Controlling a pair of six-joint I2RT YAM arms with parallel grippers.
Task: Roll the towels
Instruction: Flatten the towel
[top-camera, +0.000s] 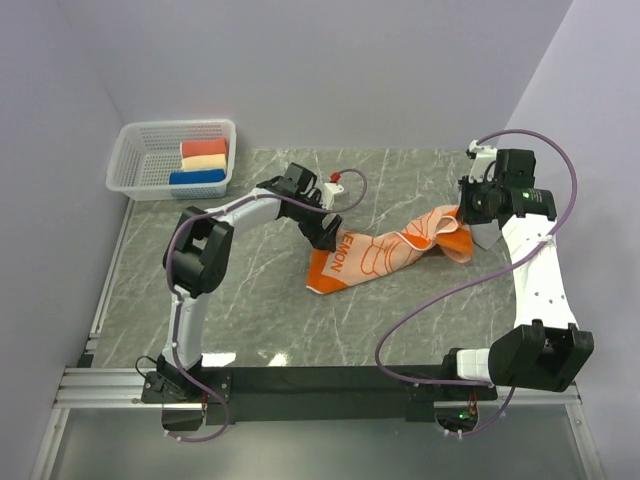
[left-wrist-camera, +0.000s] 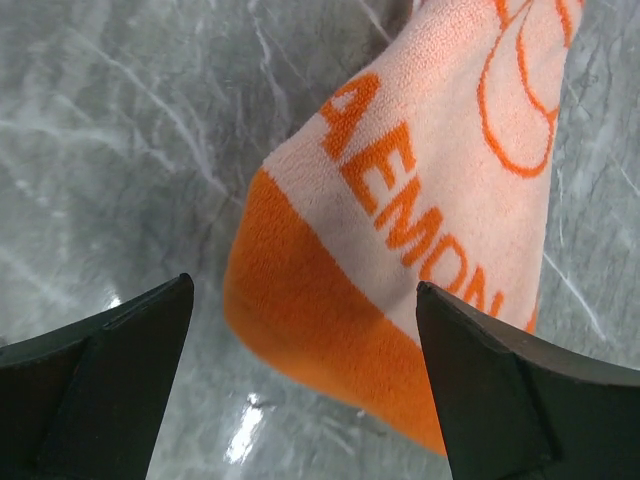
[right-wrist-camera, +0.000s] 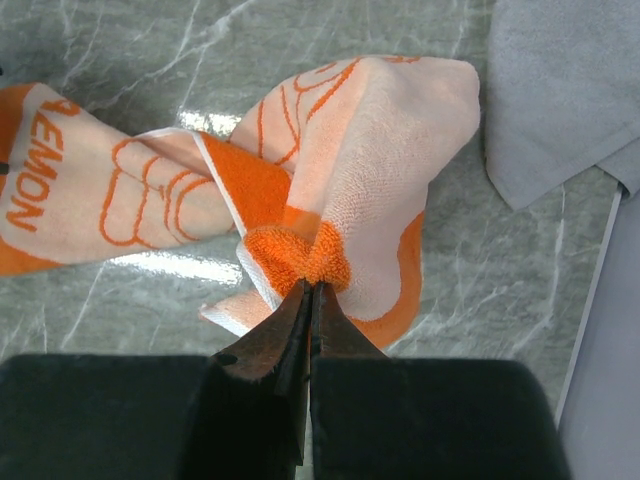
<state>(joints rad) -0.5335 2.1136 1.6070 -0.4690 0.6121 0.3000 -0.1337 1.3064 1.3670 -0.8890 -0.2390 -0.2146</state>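
Left pincer (left-wrist-camera: 305, 290) gapes wide and empty just above the darker end of the orange towel (left-wrist-camera: 430, 200) on my desk (left-wrist-camera: 100, 150). My right pincer (right-wrist-camera: 308, 292) is clamped on the opposite end, so the towel's length runs between both arms, with the lettered end nearest the left.

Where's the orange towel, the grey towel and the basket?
orange towel (top-camera: 372, 255): top view, its printed middle.
grey towel (right-wrist-camera: 555, 90): right wrist view, its flat middle.
basket (top-camera: 122, 160): top view, its left wall.

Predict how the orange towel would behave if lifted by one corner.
Probably floppy: the orange towel lies twisted and bunched where the right gripper pinches it. Likely not slippery: its pile looks fuzzy. It would probably drape, not roll.
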